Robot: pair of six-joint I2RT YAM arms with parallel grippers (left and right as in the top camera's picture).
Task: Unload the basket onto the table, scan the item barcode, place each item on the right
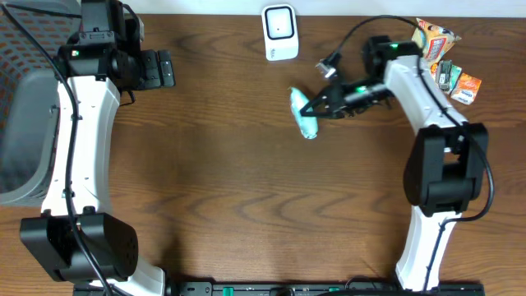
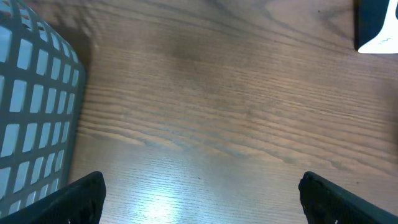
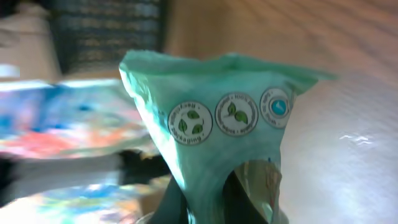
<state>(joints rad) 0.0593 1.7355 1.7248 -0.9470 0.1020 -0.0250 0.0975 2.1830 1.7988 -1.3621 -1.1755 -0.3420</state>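
Clamping the mint-green packet (image 1: 306,117) near the white scanner (image 1: 280,33) at the table's far edge, the right gripper (image 1: 316,105) would do best to turn the unseen barcode squarely toward its window, while the left gripper (image 1: 163,70) hangs wide open.

Dark wood-grain table (image 1: 246,181) and what rests on it
A white barcode scanner (image 1: 279,33) stands at 12 o'clock near the far edge; a loose heap of bright snack packets (image 1: 444,66) lies at 2 o'clock, some overlapping; a grey lattice-walled basket (image 1: 20,123) sits at 9 o'clock, cut off by the picture's edge
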